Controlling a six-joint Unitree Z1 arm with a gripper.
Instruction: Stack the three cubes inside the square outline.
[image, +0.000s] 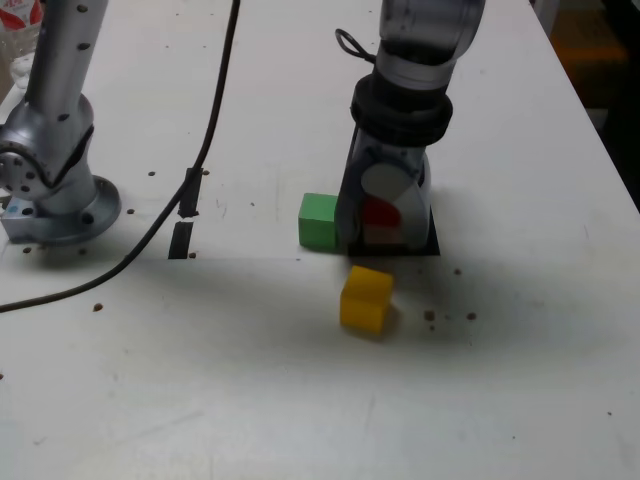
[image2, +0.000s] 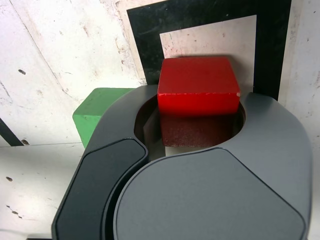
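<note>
My gripper (image: 385, 228) points down at the table over the square outline (image: 432, 240), shut on the red cube (image: 380, 212). In the wrist view the red cube (image2: 198, 85) sits between the jaws, over the white centre of the black outline (image2: 145, 35). Whether it rests on the table I cannot tell. The green cube (image: 318, 220) stands just outside the outline, right beside the gripper on the exterior view's left; the wrist view also shows the green cube (image2: 97, 107). The yellow cube (image: 366, 298) lies alone nearer the camera, slightly turned.
The arm's base (image: 50, 190) is bolted at the exterior view's left. A black cable (image: 210, 130) runs across the table from it. Two short black tape strips (image: 188, 195) lie left of the green cube. The table's edge (image: 600, 130) runs along the right.
</note>
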